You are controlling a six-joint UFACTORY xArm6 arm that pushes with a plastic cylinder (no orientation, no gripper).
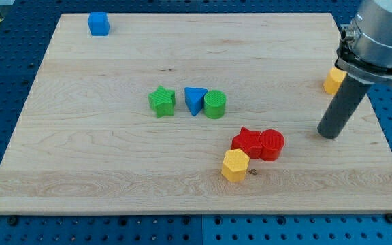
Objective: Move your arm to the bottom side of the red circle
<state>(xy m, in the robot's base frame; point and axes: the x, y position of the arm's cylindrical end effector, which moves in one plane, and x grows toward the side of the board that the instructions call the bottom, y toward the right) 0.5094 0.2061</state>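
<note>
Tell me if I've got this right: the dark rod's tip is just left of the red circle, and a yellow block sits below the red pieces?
Not quite. In the camera view, my tip is to the right of the red circle, with a gap between them, not left. The yellow block does sit below the red pieces, touching the red star.

Green star (162, 101), blue triangle (194, 101), green cylinder (215, 104) in a row mid-board.

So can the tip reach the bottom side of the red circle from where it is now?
Probably yes. My tip stands to the view's right of the red circle, with bare board between them and below the circle; the yellow hexagon lies further left.
</note>
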